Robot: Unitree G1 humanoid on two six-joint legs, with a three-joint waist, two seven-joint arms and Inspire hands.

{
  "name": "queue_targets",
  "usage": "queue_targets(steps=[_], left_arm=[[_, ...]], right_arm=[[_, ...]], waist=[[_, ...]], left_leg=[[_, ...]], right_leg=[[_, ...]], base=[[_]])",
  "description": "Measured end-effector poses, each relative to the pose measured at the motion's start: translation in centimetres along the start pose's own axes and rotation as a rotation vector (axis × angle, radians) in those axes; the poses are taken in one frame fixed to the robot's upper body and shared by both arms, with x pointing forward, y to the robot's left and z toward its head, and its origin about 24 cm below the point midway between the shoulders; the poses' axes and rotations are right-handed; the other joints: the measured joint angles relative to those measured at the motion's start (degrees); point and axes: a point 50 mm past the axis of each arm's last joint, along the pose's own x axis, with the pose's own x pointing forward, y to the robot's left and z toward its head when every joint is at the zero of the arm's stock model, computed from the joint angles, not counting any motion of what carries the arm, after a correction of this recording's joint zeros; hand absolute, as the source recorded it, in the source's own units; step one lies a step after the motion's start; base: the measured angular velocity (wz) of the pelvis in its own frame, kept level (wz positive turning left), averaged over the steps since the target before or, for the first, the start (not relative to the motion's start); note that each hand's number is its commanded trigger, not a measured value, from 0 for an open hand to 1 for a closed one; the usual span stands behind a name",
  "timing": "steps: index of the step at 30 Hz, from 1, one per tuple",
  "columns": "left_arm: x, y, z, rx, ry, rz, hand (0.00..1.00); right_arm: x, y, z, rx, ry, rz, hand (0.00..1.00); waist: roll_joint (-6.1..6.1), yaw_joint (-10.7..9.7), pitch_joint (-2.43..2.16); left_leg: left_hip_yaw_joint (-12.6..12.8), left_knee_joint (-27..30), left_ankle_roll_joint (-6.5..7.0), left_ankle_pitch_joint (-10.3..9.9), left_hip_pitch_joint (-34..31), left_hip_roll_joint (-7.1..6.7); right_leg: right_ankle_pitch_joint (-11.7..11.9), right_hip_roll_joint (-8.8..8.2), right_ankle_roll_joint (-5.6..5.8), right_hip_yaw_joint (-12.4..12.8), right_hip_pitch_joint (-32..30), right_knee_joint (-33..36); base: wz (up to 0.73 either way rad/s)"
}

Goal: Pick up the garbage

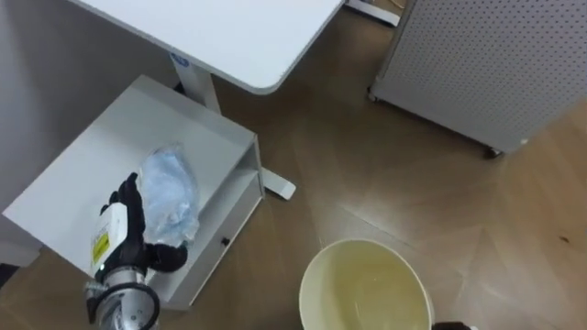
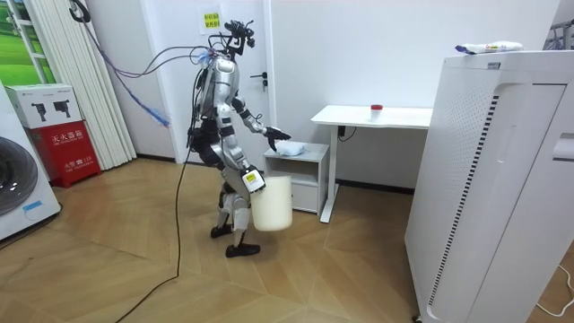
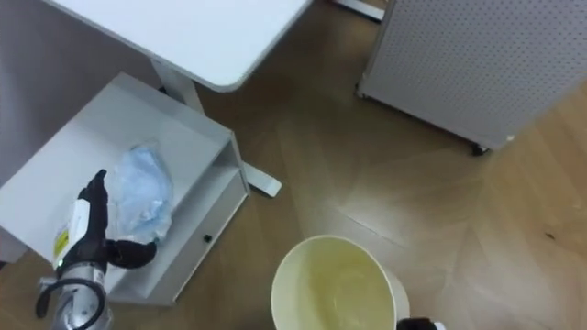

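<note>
Garbage, a crumpled plastic bag (image 1: 170, 192), lies on the top surface of the white cabinet (image 1: 81, 170), my left hand (image 1: 134, 236) unclenched against it; a loose grasp could let the thin film slip and drop beside the cabinet, missing the bucket (image 1: 367, 245).

Crinkly plastic bag (image 1: 171, 192), glossy bucket (image 1: 367, 286), wood floor (image 1: 385, 156)

The left hand (image 1: 128, 231), fingers straight, rests against the left side of a crumpled bluish plastic bag (image 1: 171, 191) on a low white cabinet (image 1: 83, 170); a pale bucket (image 1: 367, 291) shows nearer, to the right
</note>
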Motion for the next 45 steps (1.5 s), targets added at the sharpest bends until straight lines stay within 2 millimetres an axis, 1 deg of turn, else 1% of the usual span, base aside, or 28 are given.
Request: queue_targets(steps=[3,4,8,10,11,14,18,21,24,26,28,30,31,33,34,38,43,45], left_arm=[[0.0,0.0,0.1,0.009,-0.006,0.000,0.00],[0.0,0.0,0.1,0.010,-0.009,0.004,0.00],[0.1,0.0,0.1,0.036,-0.016,0.009,0.00],[0.1,0.1,-0.3,0.088,-0.011,-0.004,0.00],[0.0,0.2,-0.5,0.098,-0.006,-0.006,0.00],[0.2,0.5,-0.8,0.117,0.010,0.000,0.00],[1.0,1.0,0.0,0.120,-0.001,0.019,0.00],[1.3,1.4,0.2,0.136,-0.011,0.029,0.00],[1.5,1.7,-0.1,0.187,-0.011,0.030,0.00],[1.5,2.0,-0.5,0.230,-0.008,0.033,0.00],[1.6,2.3,-0.7,0.289,-0.015,0.027,0.00],[1.7,2.4,-0.9,0.337,-0.023,0.019,0.00],[1.7,2.6,-1.0,0.357,-0.022,0.020,0.23],[1.8,2.8,-1.1,0.384,-0.021,0.022,0.61],[1.9,2.9,-1.2,0.406,-0.023,0.020,1.00],[1.9,3.0,-1.1,0.464,-0.047,0.029,1.00],[2.9,4.4,0.0,0.485,-0.093,0.119,1.00],[3.0,4.7,0.0,0.490,-0.092,0.130,1.00]], right_arm=[[0.0,-0.1,0.2,0.009,-0.009,-0.001,1.00],[0.1,-0.1,0.4,0.020,-0.015,0.002,1.00],[0.1,-0.1,0.9,0.048,-0.037,0.007,1.00],[0.1,-0.3,1.1,0.045,-0.043,0.007,1.00],[0.1,-0.3,1.1,0.046,-0.043,0.008,1.00],[0.1,-0.1,1.3,0.069,-0.050,0.015,1.00],[0.2,0.0,1.8,0.102,-0.068,0.013,1.00],[0.2,0.0,2.2,0.102,-0.086,0.020,1.00],[0.2,0.1,2.7,0.092,-0.106,0.036,1.00],[0.1,0.2,2.9,0.082,-0.108,0.051,1.00],[0.1,0.3,3.2,0.083,-0.112,0.059,1.00],[0.1,0.3,3.4,0.083,-0.118,0.057,1.00],[0.2,0.3,3.5,0.084,-0.123,0.055,1.00],[0.2,0.1,3.5,0.085,-0.122,0.048,1.00],[0.2,0.0,3.5,0.084,-0.120,0.038,1.00],[0.2,0.0,3.7,0.096,-0.124,0.030,1.00],[0.2,0.0,3.8,0.115,-0.127,0.026,1.00],[0.1,0.1,3.7,0.113,-0.124,0.026,1.00]], waist=[[0.07,-0.1,0.06],[0.09,-0.1,0.07],[0.07,-0.2,0.06],[0.05,-0.5,0.04],[0.05,-0.6,0.04],[0.05,-1.6,0.04],[0.01,-2.0,0.05],[-0.01,-2.5,0.07],[-0.11,-3.0,0.10],[-0.10,-3.0,0.10],[-0.12,-3.1,0.10],[-0.17,-3.1,0.10],[-0.17,-3.1,0.10],[-0.18,-3.2,0.10],[-0.17,-3.1,0.10],[-0.18,-3.0,0.09],[-0.18,-2.9,0.09],[-0.18,-3.0,0.08]], left_leg=[[0.0,2.3,-0.29,-0.4,-2.1,0.93],[0.1,3.1,-0.39,-0.5,-2.9,1.42],[0.1,4.6,-0.70,-0.5,-5.7,2.11],[0.3,5.2,-0.83,-0.5,-6.9,2.51],[0.3,5.3,-0.89,-0.5,-7.1,2.59],[0.3,5.4,-0.98,-0.5,-8.2,2.65],[0.2,6.6,-0.96,-0.5,-10.6,2.76],[-0.1,7.5,-0.95,-0.7,-11.9,2.77],[-0.2,8.4,-1.02,-1.0,-13.1,2.94],[-0.2,9.6,-1.17,-1.6,-13.7,3.66],[-0.4,10.6,-1.25,-1.8,-14.4,3.73],[-0.4,11.2,-1.28,-2.1,-14.7,3.67],[-0.5,11.8,-1.32,-2.2,-15.2,3.72],[-0.7,12.9,-1.43,-2.5,-15.9,3.72],[-0.9,13.3,-1.44,-2.5,-16.4,3.73],[-1.5,14.2,-1.51,-2.6,-17.4,3.72],[-1.6,14.7,-1.51,-2.6,-17.6,3.66],[-1.6,14.7,-1.51,-2.6,-17.6,3.66]], right_leg=[[0.3,0.28,-0.69,-0.1,-1.6,1.0],[0.5,0.84,-0.95,-0.2,-2.3,1.2],[0.8,1.56,-1.54,-0.1,-4.8,1.6],[0.8,1.89,-1.76,0.0,-6.0,2.1],[0.8,1.95,-1.84,0.0,-6.3,2.1],[0.7,1.92,-1.99,-0.1,-7.3,2.5],[0.6,1.86,-2.09,0.0,-9.6,3.4],[0.5,1.80,-2.15,-0.1,-10.8,4.2],[0.3,1.80,-2.28,-0.1,-11.8,5.0],[0.2,1.93,-2.43,-0.3,-12.2,5.1],[-0.2,1.79,-2.76,-0.9,-12.8,6.2],[-0.5,1.65,-2.86,-0.9,-13.3,7.2],[-0.8,1.58,-2.96,-0.9,-13.8,8.0],[-1.2,1.31,-3.15,-1.0,-14.5,9.0],[-1.4,1.16,-3.30,-1.2,-14.8,9.4],[-1.6,1.00,-3.46,-1.6,-15.6,10.4],[-1.7,0.81,-3.48,-1.6,-15.6,10.8],[-1.7,0.80,-3.49,-1.6,-15.6,10.8]], base=[[-0.10],[-0.11],[-0.07],[-0.05],[-0.03],[0.00],[0.00],[0.00],[-0.01],[-0.08],[0.02],[0.05],[0.05],[0.08],[0.09],[0.08],[0.00],[0.00]])
